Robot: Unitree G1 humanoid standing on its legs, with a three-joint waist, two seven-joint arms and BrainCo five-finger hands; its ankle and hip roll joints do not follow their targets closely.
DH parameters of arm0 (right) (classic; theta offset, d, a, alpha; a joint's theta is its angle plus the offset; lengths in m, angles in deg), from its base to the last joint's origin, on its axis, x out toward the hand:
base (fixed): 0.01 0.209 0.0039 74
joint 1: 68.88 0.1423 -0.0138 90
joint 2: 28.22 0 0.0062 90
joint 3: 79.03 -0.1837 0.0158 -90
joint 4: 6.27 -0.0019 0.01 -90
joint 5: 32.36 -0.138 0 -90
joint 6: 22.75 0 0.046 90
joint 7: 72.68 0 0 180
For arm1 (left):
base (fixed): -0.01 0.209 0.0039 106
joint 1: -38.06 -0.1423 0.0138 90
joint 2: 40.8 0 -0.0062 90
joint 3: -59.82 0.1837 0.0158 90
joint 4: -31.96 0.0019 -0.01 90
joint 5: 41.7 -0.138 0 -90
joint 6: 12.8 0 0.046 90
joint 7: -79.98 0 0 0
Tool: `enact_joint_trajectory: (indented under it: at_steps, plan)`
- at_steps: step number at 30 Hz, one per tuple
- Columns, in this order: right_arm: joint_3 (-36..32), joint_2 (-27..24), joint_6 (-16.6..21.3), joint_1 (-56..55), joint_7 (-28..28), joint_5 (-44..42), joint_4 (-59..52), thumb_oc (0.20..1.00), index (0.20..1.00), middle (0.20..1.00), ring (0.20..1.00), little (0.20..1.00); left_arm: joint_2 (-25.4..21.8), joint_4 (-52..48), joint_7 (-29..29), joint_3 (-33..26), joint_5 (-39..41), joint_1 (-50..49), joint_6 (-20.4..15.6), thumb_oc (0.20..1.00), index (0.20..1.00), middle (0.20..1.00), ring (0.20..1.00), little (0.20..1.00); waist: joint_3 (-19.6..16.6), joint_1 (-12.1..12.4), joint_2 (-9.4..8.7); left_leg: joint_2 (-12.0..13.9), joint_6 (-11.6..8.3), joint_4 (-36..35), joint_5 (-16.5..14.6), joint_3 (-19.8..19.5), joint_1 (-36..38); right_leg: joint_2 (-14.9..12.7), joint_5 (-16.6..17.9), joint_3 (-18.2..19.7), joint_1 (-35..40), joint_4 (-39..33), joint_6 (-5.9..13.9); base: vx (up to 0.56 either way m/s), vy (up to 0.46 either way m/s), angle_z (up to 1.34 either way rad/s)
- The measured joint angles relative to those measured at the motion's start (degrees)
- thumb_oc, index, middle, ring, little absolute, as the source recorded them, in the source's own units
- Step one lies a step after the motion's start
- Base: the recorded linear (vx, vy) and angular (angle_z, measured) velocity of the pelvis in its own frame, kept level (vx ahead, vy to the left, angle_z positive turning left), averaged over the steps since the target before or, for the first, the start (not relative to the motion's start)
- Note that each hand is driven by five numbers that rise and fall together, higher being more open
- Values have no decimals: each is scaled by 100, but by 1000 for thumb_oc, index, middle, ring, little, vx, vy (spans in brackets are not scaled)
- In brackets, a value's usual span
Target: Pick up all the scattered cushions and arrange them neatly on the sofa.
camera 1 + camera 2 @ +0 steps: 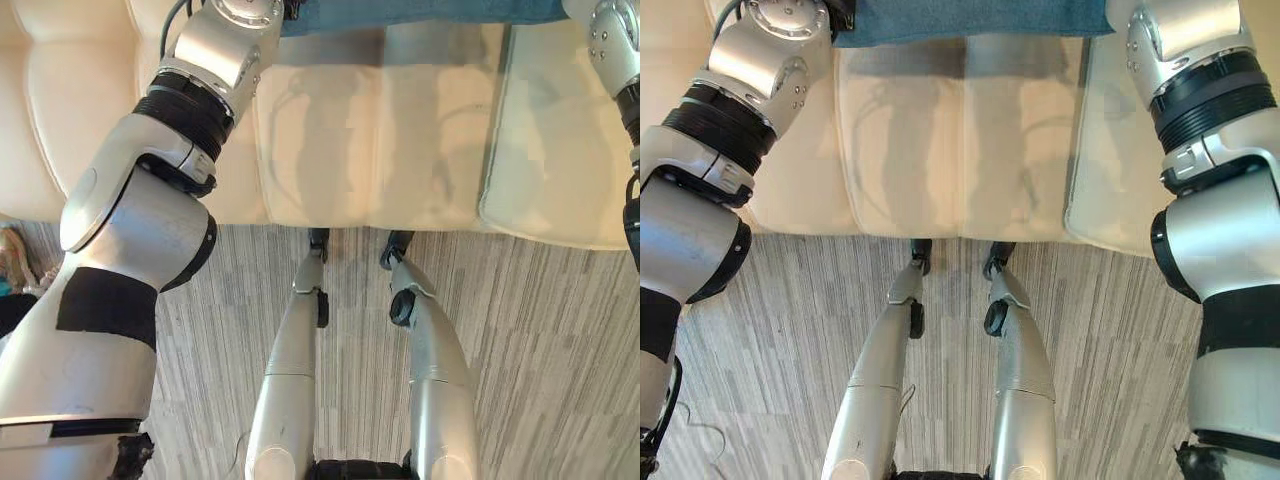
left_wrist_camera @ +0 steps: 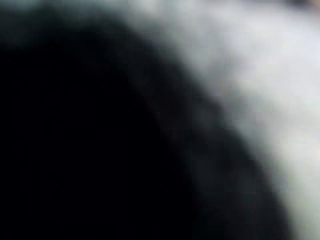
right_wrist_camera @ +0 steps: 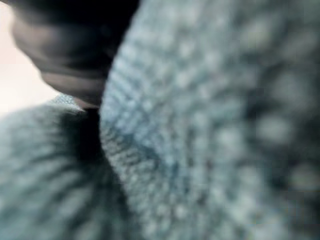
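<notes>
A blue knitted cushion (image 1: 420, 15) is held up between my two hands over the cream sofa seat (image 1: 380, 140), with just its front edge showing. My left arm (image 1: 215, 60) and right arm (image 1: 1200, 90) both reach up to its two ends and pass out of the eye views, so the hands are hidden there. In the right wrist view the blue knit (image 3: 200, 125) presses close against the lens and folds beside a dark part of my right hand (image 3: 65, 55). The left wrist view shows a dark blur against a pale surface (image 2: 280, 75).
The sofa's front edge (image 1: 960, 235) runs across just ahead of me, with grey striped floor (image 1: 530, 320) below it. A paler seat section (image 1: 560, 150) lies to the right. A small coloured object (image 1: 12, 255) sits on the floor at far left.
</notes>
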Motion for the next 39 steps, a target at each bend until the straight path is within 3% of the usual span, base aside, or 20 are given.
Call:
enact_joint_trajectory:
  at_steps: [11,17,19,21,24,28,30,31,33,35,37,39]
  plan:
    - [301,-379,-132,48,-372,28,392,1000,1000,1000,1000,1000,-480,132,-582,116,595,-10,-1,1000,1000,1000,1000,1000,-1,-13,0,-71,45,9,35,9,-93,-86,-12,38,-146,113,9,16,5,2]
    - [465,-779,-119,343,-402,298,350,1000,1000,1000,1000,1000,-1185,128,-681,96,586,-29,-19,1000,1000,1000,1000,1000,-2,-80,-3,-69,48,-10,37,38,105,-79,-9,80,21,111,7,0,0,0]
    - [425,-1032,-108,325,-433,297,352,1000,1000,1000,1000,1000,-1640,90,-688,-327,587,-330,-67,1000,1000,1000,1000,1000,-21,-157,-13,-61,51,-200,38,40,653,-18,24,134,541,-99,40,-24,-28,-10]
    - [-428,-1286,-97,-547,-560,345,40,1000,1000,1000,1000,1000,-2017,-520,-814,-1222,596,-1254,-177,1000,1000,1000,1000,1000,-21,-185,-16,-8,52,-452,36,49,1233,101,106,135,1174,-506,92,-29,-49,-14]
    - [-572,-1478,-299,-1712,-619,311,127,1000,1000,1000,1000,1000,-2171,-511,-904,-1199,599,-2210,-164,1000,1000,1000,1000,1000,-520,-176,-19,-8,7,-755,20,68,1526,151,92,141,1448,-789,216,-6,-12,-5]
    - [-1466,-1566,-433,-2805,-940,242,-29,1000,1000,1000,1000,1000,-2232,-944,-1192,-1758,615,-3054,-150,1000,1000,1000,1000,1000,-517,-179,-25,-2,72,-942,107,109,1948,219,248,142,1893,-1059,169,10,-9,-4]
    - [-2062,-1478,-497,-3617,-1059,227,-241,1000,1000,1000,1000,1000,-2215,-1249,-1304,-2187,608,-3800,-132,1000,1000,1000,1000,1000,-514,-181,-31,3,71,-1148,106,152,2383,251,270,148,2311,-1268,201,21,8,-8]
    - [-2803,-1313,-444,-4554,-1129,226,-854,1000,1000,1000,1000,1000,-2196,-1799,-1388,-2808,603,-4690,-207,1000,1000,1000,1000,1000,-495,-195,-67,11,78,-1268,95,190,2751,275,272,166,2660,-1392,209,41,24,-13]
    - [-2988,-1226,-585,-5406,-1239,240,-961,1000,1000,1000,1000,1000,-2172,-1861,-1399,-2992,605,-5493,-133,1000,1000,1000,1000,1000,-505,-184,-73,16,61,-1500,73,201,3241,317,262,187,3123,-1598,263,51,23,-11]
    - [-3690,-916,-589,-6194,-1295,295,-1370,1000,1000,1000,1000,1000,-2084,-2328,-1431,-3599,592,-6260,-138,1000,1000,1000,1000,1000,-522,-194,-108,33,47,-1659,62,212,3530,360,314,193,3433,-1854,310,56,43,-8]
    - [-4661,84,-480,-7176,-1358,394,-1621,1000,1000,1000,1000,1000,-1508,-2483,-1532,-4297,570,-7261,-131,1000,1000,1000,1000,1000,-586,-175,-164,52,14,-1872,29,263,4017,431,386,229,3955,-2210,336,72,83,-17]
    - [-4681,858,-653,-8142,-1594,579,-1720,1000,1000,1000,1000,1000,-847,-2598,-1746,-4542,267,-8365,137,1000,1000,1000,1000,1000,-776,-152,-180,41,13,-2151,15,413,4501,515,563,345,4503,-2771,431,54,63,-31]
